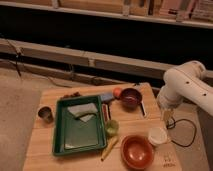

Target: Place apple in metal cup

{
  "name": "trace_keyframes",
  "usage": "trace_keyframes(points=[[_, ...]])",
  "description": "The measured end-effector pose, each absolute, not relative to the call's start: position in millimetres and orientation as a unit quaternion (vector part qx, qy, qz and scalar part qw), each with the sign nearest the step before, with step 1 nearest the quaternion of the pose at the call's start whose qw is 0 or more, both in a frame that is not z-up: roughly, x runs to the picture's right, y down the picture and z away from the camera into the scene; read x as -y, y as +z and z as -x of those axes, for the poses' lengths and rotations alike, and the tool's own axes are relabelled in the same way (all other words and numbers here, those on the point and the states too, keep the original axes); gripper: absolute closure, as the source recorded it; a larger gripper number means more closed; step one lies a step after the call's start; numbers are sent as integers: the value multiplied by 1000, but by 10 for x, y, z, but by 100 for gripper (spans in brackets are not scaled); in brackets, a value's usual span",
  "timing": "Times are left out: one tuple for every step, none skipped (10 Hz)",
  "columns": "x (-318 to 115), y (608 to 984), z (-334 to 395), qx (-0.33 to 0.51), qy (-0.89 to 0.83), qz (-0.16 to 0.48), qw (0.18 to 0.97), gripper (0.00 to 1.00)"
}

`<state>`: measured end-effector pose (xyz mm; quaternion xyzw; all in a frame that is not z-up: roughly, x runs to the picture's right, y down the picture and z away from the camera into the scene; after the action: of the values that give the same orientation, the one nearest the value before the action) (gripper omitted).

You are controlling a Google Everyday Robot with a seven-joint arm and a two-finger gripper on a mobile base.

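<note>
The apple (117, 92) is a small orange-red fruit on the wooden table (50, 150), touching the left side of a dark red bowl (131, 98). The metal cup (45, 114) stands upright near the table's left edge, left of the green tray (80, 125). My white arm (186, 89) reaches in from the right. The gripper (167, 117) hangs below it over the table's right edge, well right of the apple and far from the metal cup. Nothing shows in the gripper.
A yellow-green round thing (111, 128) sits by the tray's right side. A white cup (157, 136) and an orange bowl (136, 151) stand at the front right. A pale cloth (82, 111) lies in the tray. A black cable (182, 131) runs off the right.
</note>
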<state>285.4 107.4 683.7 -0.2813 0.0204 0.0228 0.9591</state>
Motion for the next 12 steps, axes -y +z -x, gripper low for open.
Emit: trace_keyframes(points=[[-1074,6837,-2854,-20,23,281,959,35],[-1074,6837,-2854,-20,23,281,959,35],[-1074,6837,-2853,-20,23,281,959,35],[-1074,6837,-2854,-20,23,281,959,35],[-1074,6837,-2853,-20,23,281,959,35],[-1074,6837,-2854,-20,23,281,959,35],[-1074,6837,-2853,-20,23,281,959,35],[-1074,6837,-2853,-20,23,281,959,35],[-1074,6837,-2853,-20,23,281,959,35],[-1065,6842,-2853,-20,23,281,959,35],[-1010,6873,-2840,-20,15,276,961,35],[-903,6934,-2774,-14,5,267,964,35]])
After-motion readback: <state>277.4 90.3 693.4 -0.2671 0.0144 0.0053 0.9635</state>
